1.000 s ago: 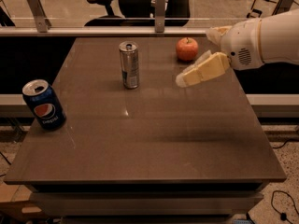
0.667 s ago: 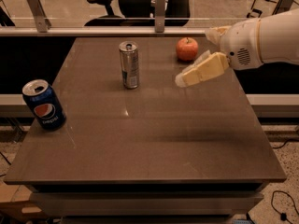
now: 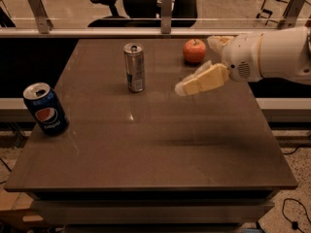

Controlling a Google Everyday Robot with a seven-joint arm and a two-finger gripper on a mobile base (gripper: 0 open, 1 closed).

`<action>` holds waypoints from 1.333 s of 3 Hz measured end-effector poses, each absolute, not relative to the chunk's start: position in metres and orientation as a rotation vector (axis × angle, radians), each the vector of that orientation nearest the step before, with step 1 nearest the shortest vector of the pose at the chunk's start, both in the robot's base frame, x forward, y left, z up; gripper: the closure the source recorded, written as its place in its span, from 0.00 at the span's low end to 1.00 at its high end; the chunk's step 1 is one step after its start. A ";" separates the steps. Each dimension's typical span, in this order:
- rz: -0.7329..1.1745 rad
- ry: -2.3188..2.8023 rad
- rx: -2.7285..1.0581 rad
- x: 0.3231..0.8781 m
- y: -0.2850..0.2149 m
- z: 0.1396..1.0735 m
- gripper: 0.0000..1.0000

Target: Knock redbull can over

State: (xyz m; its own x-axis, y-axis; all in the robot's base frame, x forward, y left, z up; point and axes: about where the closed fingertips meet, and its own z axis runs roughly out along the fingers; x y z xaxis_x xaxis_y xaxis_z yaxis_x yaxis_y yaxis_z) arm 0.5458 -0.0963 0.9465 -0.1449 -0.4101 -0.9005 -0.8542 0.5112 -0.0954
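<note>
The redbull can (image 3: 134, 67), a tall slim silver can, stands upright on the brown table (image 3: 146, 144) at the back, left of centre. My gripper (image 3: 195, 66) hovers above the table to the right of the can, about a hand's width away and not touching it. Its cream fingers (image 3: 201, 80) are spread apart and hold nothing. The white arm comes in from the right edge.
A dark-blue Pepsi can (image 3: 45, 108) stands near the table's left edge. A red apple (image 3: 194, 51) sits at the back of the table, just behind the gripper. A metal rail and office chairs lie beyond the far edge.
The gripper has moved a little to the left, toward the redbull can. The cans and the apple have not moved.
</note>
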 end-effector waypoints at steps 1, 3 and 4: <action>0.585 1.722 -1.038 0.548 -0.085 0.938 0.00; 0.695 1.641 -0.984 0.562 -0.048 0.917 0.00; 0.743 1.599 -0.944 0.573 -0.035 0.908 0.00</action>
